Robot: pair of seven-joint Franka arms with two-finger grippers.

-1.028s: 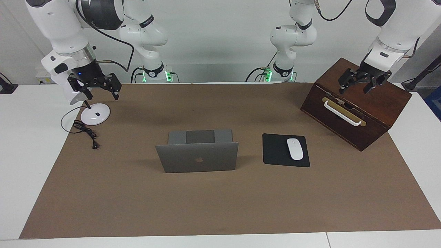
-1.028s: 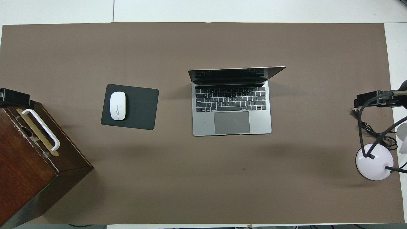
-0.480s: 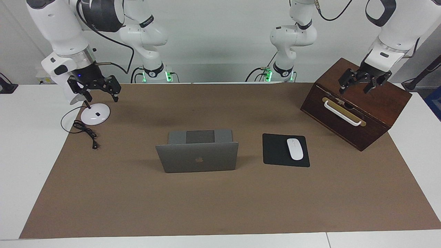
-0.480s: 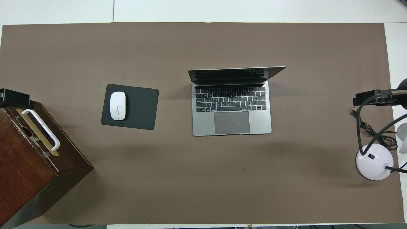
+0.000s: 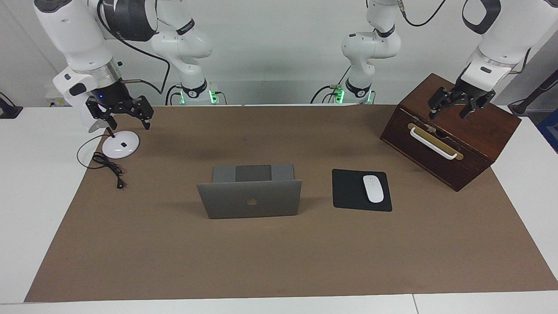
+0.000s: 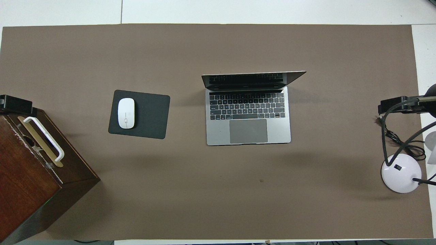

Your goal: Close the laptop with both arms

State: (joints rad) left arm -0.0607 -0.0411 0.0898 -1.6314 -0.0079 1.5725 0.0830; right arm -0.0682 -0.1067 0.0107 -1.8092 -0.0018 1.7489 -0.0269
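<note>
The silver-grey laptop [image 5: 250,198] stands open in the middle of the brown mat, its lid upright with the apple logo turned away from the robots. In the overhead view the laptop [image 6: 248,119] shows its keyboard and trackpad. My right gripper [image 5: 127,121] hangs open over the white lamp base, well apart from the laptop. My left gripper [image 5: 447,113] hangs open over the wooden box, also well apart from it. Neither gripper holds anything.
A black mouse pad [image 5: 351,189] with a white mouse [image 5: 373,188] lies beside the laptop toward the left arm's end. A dark wooden box [image 5: 453,135] with a white handle stands at that end. A white lamp base [image 5: 120,145] and a black cable [image 5: 109,168] lie at the right arm's end.
The right gripper has hardly moved over the lamp base. The left gripper and the laptop have hardly moved.
</note>
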